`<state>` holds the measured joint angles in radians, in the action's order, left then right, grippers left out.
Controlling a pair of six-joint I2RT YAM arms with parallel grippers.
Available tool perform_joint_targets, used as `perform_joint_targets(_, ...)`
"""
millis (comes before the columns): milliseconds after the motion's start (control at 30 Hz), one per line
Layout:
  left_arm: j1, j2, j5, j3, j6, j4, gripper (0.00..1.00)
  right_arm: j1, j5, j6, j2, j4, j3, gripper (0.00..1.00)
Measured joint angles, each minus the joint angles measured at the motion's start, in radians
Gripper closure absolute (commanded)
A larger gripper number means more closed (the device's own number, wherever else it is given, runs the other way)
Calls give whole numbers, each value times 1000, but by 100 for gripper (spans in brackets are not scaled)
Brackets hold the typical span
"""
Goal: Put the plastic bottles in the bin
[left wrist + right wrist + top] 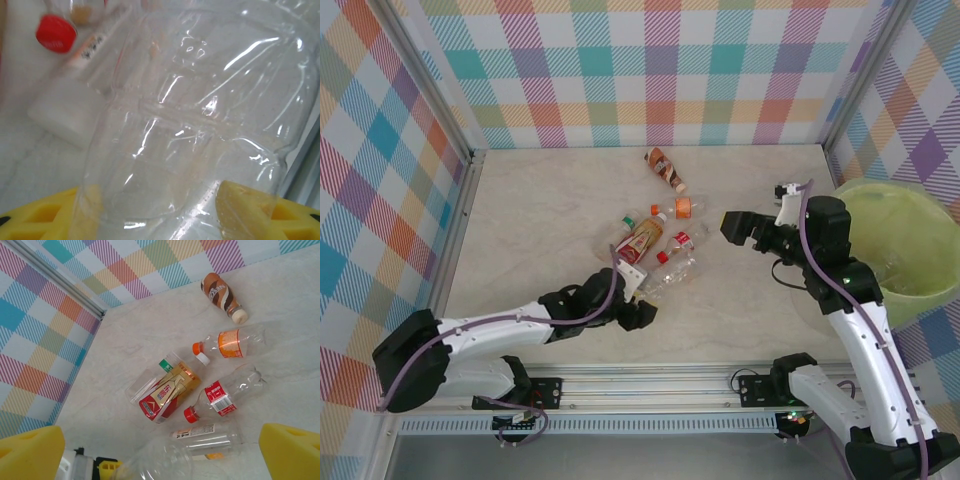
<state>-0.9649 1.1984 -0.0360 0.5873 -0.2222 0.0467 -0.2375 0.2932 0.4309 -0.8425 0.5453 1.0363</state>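
clear btl [200, 125] in hand [160, 217], red cap [56, 33] beyond

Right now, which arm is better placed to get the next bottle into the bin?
Left. The left gripper appears closed around the clear bottle, already lifted. The right gripper hangs open and empty beside the bin and would need to reach first.

Pale marbled table [540, 220] bears plastic bottles [645, 238] lying clustered mid-table, one brown bottle [664, 168] apart.
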Motion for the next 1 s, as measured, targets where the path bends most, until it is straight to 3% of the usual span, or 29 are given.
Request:
perform_joint_targets(300, 190, -200, -104, -60, -187, 119, 100, -64, 36, 42, -45, -77, -29, 0)
perform_joint_targets(500, 285, -232, -211, -80, -334, 203, 100, -156, 83, 52, -129, -166, -29, 0)
perform_joint_targets(733, 320, -184, -358, -80, -451, 314, 100, -301, 135, 50, -261, -305, -24, 0)
perform_joint_targets(1000, 321, -150, -461, -68, -507, 374, 100, -426, 105, 29, -420, -458, 2, 0)
